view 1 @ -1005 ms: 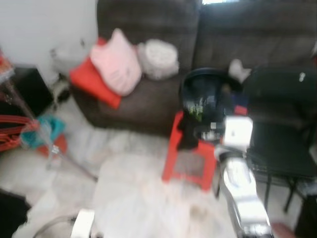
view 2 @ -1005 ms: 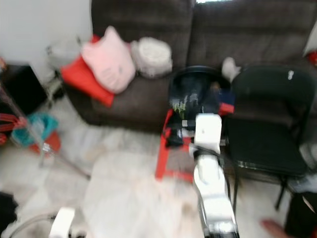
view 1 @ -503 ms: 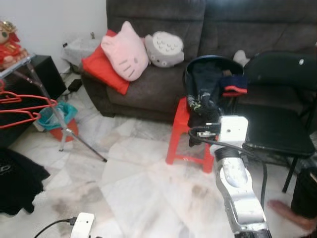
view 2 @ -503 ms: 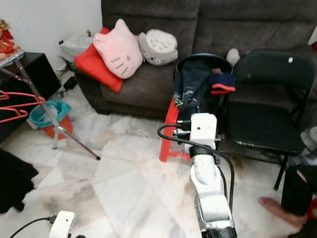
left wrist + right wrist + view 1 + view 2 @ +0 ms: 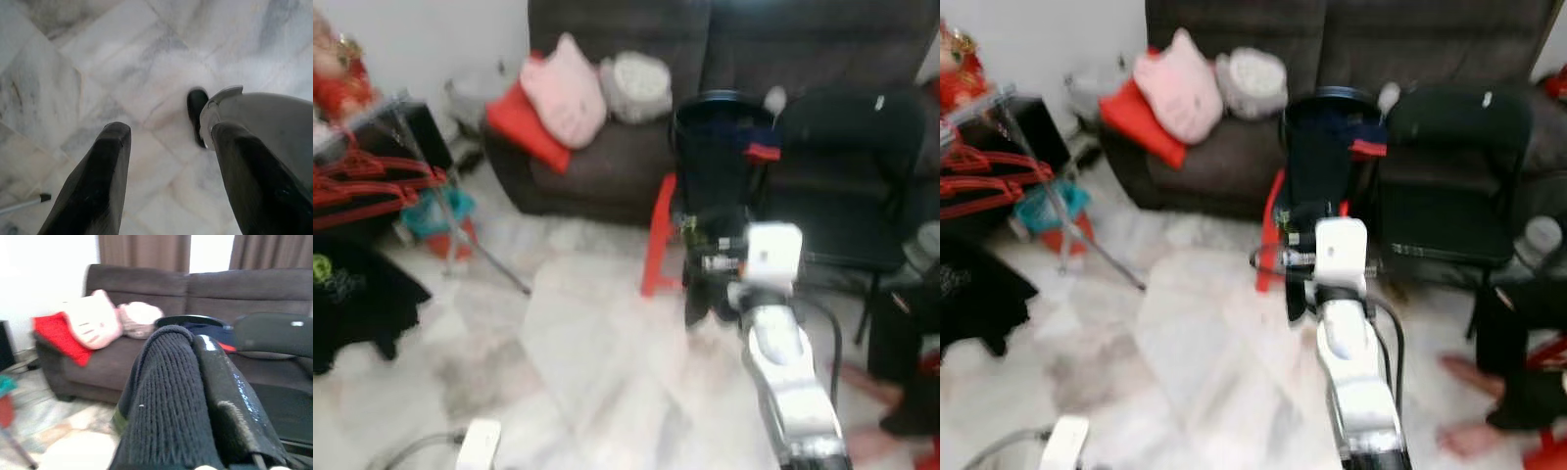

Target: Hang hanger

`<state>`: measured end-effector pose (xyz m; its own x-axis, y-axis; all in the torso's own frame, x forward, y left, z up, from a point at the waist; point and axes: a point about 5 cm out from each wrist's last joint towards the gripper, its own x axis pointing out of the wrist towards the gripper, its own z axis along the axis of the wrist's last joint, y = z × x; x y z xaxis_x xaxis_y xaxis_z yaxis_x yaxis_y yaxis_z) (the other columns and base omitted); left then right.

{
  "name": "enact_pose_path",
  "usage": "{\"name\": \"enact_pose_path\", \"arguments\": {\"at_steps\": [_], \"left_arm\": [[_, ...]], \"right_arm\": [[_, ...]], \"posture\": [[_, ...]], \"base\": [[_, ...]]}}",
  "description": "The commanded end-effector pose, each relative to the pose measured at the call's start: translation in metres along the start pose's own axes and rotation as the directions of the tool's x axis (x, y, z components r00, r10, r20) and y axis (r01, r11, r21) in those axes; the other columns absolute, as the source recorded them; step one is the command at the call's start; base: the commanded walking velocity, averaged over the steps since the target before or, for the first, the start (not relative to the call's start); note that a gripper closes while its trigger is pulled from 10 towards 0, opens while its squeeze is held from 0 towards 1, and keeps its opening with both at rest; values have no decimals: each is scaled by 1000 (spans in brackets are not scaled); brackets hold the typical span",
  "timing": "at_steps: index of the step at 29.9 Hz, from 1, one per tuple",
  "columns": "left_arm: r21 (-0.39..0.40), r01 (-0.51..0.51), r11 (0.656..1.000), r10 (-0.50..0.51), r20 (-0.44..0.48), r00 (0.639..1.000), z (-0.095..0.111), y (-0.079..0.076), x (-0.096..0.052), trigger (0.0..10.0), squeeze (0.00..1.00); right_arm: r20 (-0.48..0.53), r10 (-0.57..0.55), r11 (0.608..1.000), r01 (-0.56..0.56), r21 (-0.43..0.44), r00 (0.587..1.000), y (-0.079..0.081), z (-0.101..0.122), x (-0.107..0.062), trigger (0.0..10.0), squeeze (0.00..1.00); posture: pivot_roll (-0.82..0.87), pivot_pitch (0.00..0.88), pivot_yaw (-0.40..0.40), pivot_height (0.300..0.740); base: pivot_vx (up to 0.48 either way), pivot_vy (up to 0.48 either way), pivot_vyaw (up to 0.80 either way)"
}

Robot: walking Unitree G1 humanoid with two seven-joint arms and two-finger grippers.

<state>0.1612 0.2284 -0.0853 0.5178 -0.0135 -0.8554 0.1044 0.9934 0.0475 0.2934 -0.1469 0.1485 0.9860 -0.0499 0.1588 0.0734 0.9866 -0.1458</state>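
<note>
Dark knit garment (image 5: 161, 396) pinched in right gripper (image 5: 195, 382); left gripper (image 5: 166, 186) spread above marble floor (image 5: 98, 58)

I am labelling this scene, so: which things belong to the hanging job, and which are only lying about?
Job: right tool, shut on the dark knitted garment; red hangers on the rack.
Lying about: pink cushion; grey cushion; red stool; black chair. Left tool hangs idle, open, over the floor.
</note>
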Motion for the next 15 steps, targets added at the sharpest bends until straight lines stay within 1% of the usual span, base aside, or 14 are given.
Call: {"name": "enact_pose_path", "arguments": {"at_steps": [1,3,4,5,6,8,9,10,11,12,13,15], "left_arm": [[11,-17,1000,16,31,999,11,5,0,10000,0],[11,-18,1000,18,32,999,11,5,0,10000,0],[11,-18,1000,18,32,999,11,5,0,10000,0],[9,-19,1000,19,33,999,11,5,0,10000,0],[7,-20,1000,20,35,999,11,5,1,10000,0],[7,-20,1000,20,35,999,12,6,1,10000,0],[7,-21,1000,21,35,999,12,6,0,10000,0],[8,-22,1000,22,34,999,11,6,0,10000,0],[8,-22,1000,22,34,999,11,6,0,10000,0],[8,-23,1000,23,34,999,12,6,0,10000,0],[6,-25,1000,25,35,999,11,7,0,10000,0],[5,-26,1000,25,35,999,11,7,0,10000,0]], "right_arm": [[11,-7,1000,7,5,1000,-1,3,3,10000,0],[-7,-20,1000,20,3,1000,-7,-1,5,10000,0],[-7,-20,1000,20,3,1000,-7,-1,5,10000,0],[-25,-33,999,33,7,999,-12,-6,6,10000,0],[-70,-60,998,61,14,996,-20,-16,7,10000,0],[-110,-77,997,80,22,991,-25,-24,6,10000,0],[-147,-84,996,89,29,986,-28,-30,6,10000,0],[-206,-110,991,124,56,972,-34,-41,4,10000,0],[-206,-110,991,124,56,972,-34,-41,4,10000,0],[-232,-121,987,141,72,965,-37,-45,2,10000,0],[-276,-126,982,160,105,953,-39,-54,0,10000,0],[-288,-125,980,162,111,949,-39,-56,-1,10000,0]], "posture": [[-40,0,40,740],[-36,0,39,740],[-36,0,39,740],[-34,0,39,740],[-28,0,39,740],[-26,0,40,740],[-26,0,41,740],[-24,0,40,740],[-24,0,40,740],[-20,0,40,740],[-21,0,41,740],[-21,0,41,740]], "base": [[0,0,0],[0,0,0],[0,0,0],[0,0,0],[0,0,0],[0,0,0],[0,0,0],[0,0,0],[0,0,0],[0,0,0],[0,0,0],[0,0,0]]}}
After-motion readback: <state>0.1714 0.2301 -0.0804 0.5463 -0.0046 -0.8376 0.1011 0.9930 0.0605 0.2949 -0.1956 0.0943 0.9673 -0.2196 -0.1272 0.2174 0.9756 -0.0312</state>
